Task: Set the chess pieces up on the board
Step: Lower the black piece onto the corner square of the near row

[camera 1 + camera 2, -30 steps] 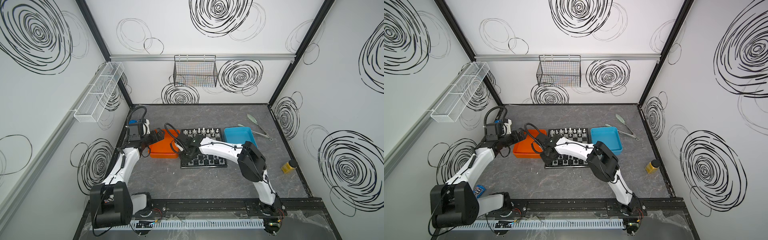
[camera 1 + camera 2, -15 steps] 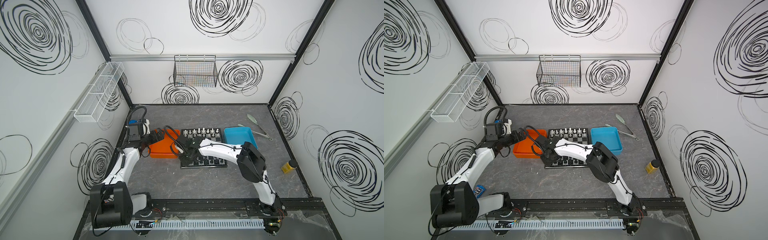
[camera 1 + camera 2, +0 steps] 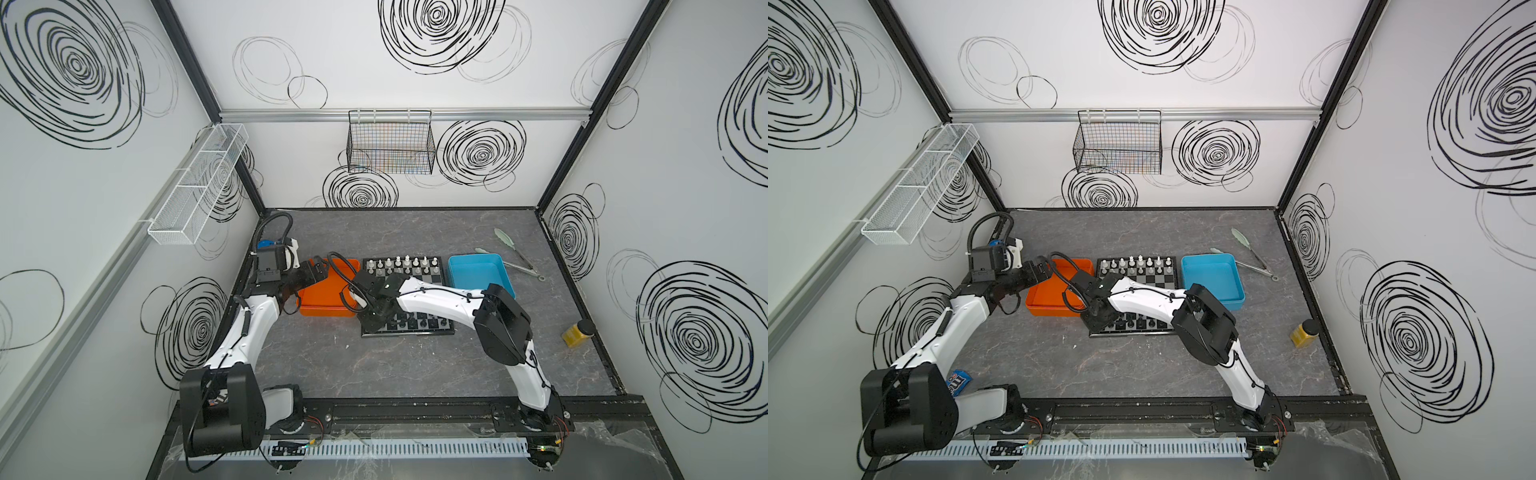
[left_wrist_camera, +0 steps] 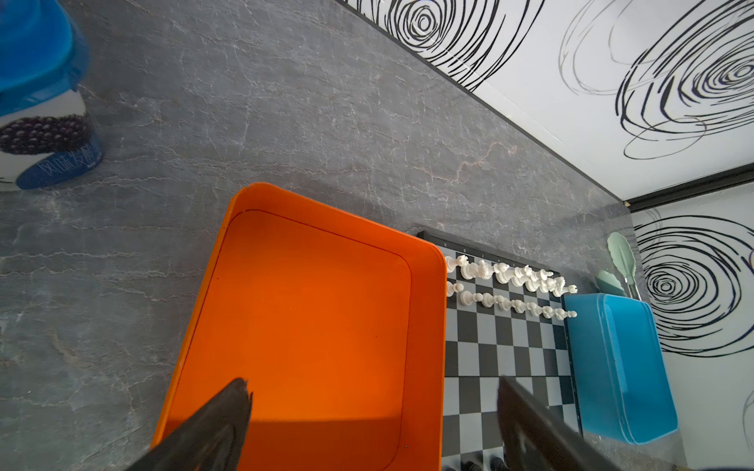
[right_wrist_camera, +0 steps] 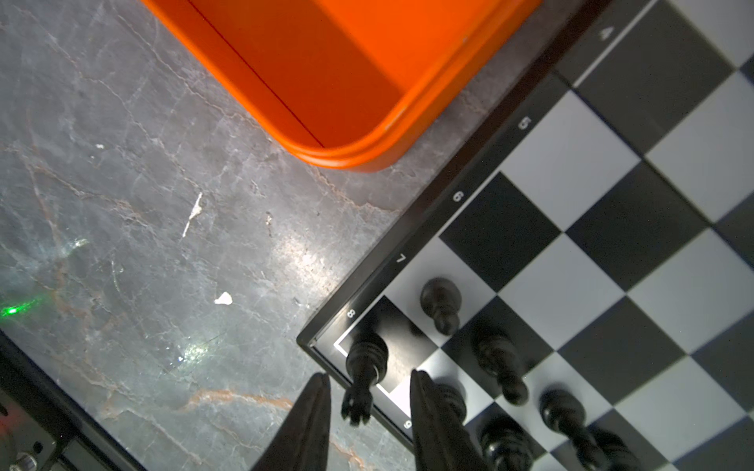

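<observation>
I am working over the grey table (image 3: 374,374), where the board (image 3: 434,277) is lying between the orange tray (image 3: 322,297) and the blue tray (image 3: 478,274), just beside each. Both trays are showing bare floors, so I am judging that no chess pieces are waiting to be fetched. The left tool (image 4: 373,424) is hanging over the orange tray with its jaws spread wide and nothing between them. I am holding the right tool (image 5: 367,375) low over the board's near corner on the orange tray's side. Its jaws are standing partly apart on either side of the black rook (image 5: 365,359), with a sliver of gap showing on both sides, so I am reading it as not gripping. The white pieces (image 4: 510,277) are filling the two far rows in tidy lines. The black pieces (image 5: 497,359) are crowding the near rows, though my right arm is hiding part of them in both top views and I cannot count them. The rook is standing upright on its corner square, so I am judging the setup nearly complete, with only clearing the tool away and checking the hidden squares left.
</observation>
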Robot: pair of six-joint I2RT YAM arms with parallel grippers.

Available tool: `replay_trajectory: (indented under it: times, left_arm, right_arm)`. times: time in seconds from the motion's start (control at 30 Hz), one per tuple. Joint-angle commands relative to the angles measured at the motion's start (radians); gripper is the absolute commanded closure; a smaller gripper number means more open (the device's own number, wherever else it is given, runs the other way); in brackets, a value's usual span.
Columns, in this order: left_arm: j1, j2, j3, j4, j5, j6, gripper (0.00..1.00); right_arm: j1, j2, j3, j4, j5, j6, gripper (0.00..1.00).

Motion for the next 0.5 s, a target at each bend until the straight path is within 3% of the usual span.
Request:
replay_trajectory:
  times: [0.0,0.47]
  left_arm:
    - [0.016,0.009,-0.012,0.043,0.019,-0.006,0.03]
    - [0.016,0.011,-0.013,0.046,0.020,-0.008,0.03]
  right_arm:
    - [0.014,0.016,0.023,-0.035,0.001,-0.005,0.61]
    - [0.017,0.028,0.016,-0.047,0.005,-0.007,0.67]
